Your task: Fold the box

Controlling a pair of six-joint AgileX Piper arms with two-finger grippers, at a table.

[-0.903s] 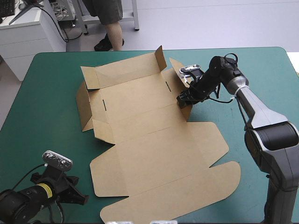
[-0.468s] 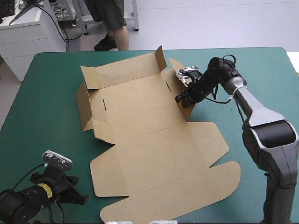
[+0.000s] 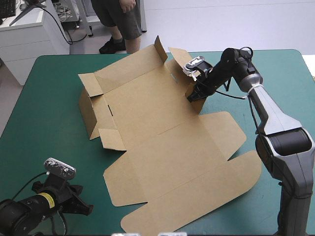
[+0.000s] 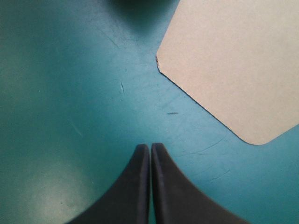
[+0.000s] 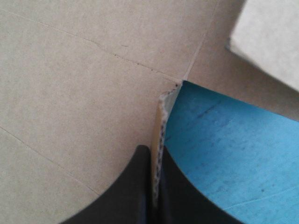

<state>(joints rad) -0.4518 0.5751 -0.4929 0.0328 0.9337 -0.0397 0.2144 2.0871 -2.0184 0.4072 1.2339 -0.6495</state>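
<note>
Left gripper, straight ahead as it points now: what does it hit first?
Likely bare teal-green cover; the left gripper, shut, aims just beside a corner of the box, though depth is unclear.

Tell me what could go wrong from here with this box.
The right fingers pinch only a thin flap edge of the box; it may slip out or tear at the corner. The left fingers are off the box, so nothing pins it and the sheet may slide on the cover.
</note>
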